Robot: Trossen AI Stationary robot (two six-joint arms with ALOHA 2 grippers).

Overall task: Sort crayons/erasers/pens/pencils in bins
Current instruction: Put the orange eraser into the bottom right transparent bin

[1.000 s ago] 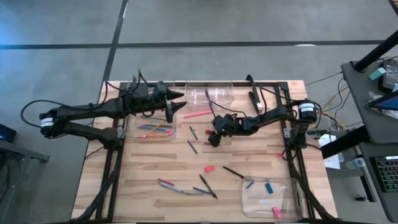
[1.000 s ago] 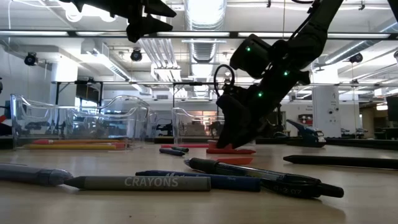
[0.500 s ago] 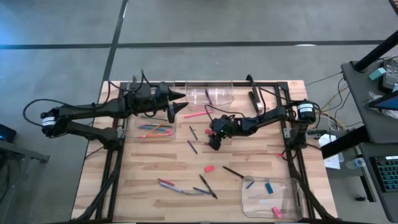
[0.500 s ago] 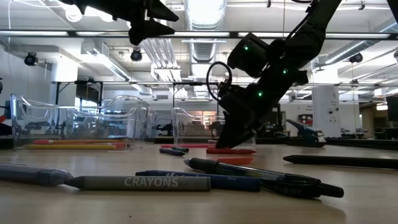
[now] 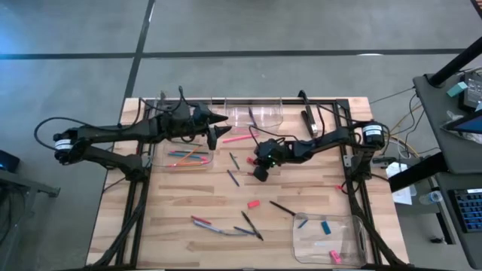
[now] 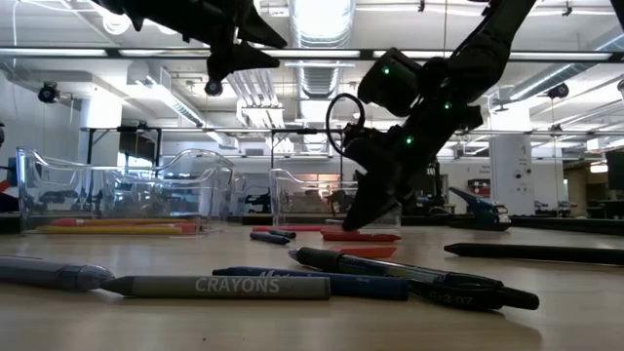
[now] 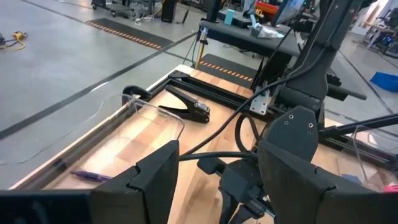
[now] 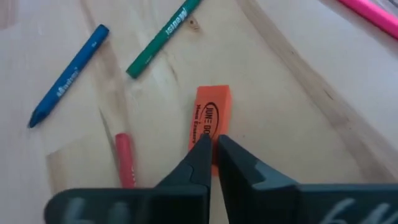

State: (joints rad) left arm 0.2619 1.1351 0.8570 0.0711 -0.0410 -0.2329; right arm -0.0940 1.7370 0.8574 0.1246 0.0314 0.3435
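Orange eraser (image 8: 209, 122), printed with dark oval-framed lettering, is met by the closed, empty right gripper (image 8: 213, 144); "CRAYONS" (image 6: 238, 286) is read nearby.

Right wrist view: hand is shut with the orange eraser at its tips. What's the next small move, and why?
Probably reopen the right hand and nudge it forward over the orange eraser before closing again. Its fingers are shut together at the eraser's near end. The eraser lies flat on the table, so nothing seems gripped. The left hand waits open.
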